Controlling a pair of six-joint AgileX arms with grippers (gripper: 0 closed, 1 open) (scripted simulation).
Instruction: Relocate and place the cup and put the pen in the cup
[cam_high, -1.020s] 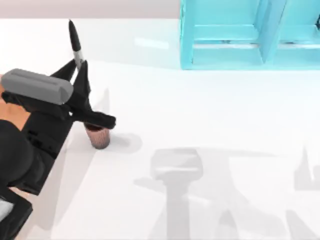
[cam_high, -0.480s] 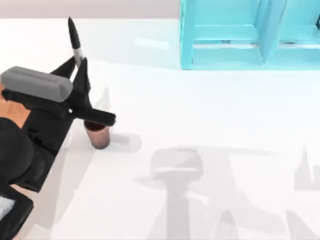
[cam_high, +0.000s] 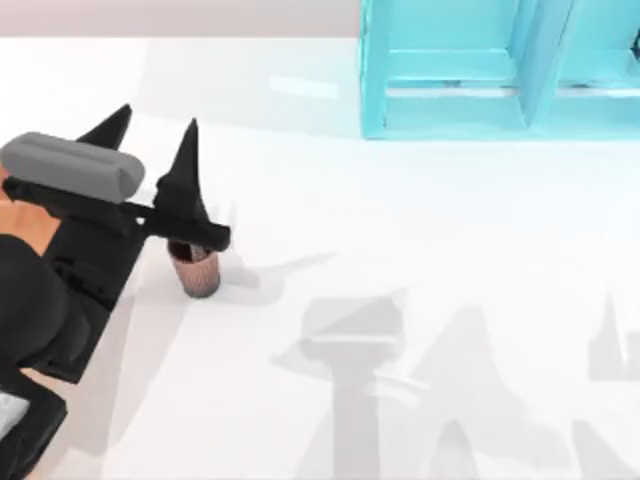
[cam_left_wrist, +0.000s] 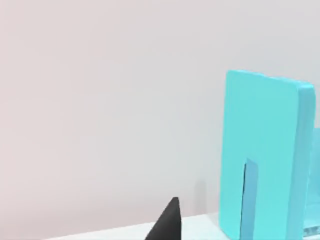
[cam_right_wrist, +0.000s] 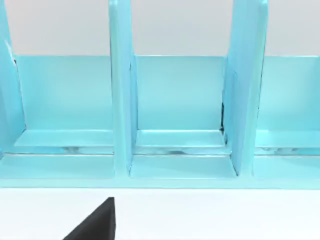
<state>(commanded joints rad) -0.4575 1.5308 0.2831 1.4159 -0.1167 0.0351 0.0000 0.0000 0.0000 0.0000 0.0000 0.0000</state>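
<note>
Top view, left side of the white tabletop: spotted the small reddish-brown cylindrical cup, standing just off the edge of the orange-brown wooden tray and well apart from the turquoise divided rack at the far right. Stood upright, long axis vertical, mouth facing up, with the rim partly covered by the black body of the left gripper directly above it. Found that gripper released, its two pointed fingers spread wide with nothing between them; caught one fingertip at the edge of the left wrist view too.

Could not tell where the slim black-and-grey marker pen lay or which way it pointed; possibly down inside the cup, hidden under the gripper.

Judged the cup light, rigid and easy to tip, its finely textured wall likely to give good grip. Best taken across the wall, about mid-height.

Left the right gripper idle, facing the rack.
</note>
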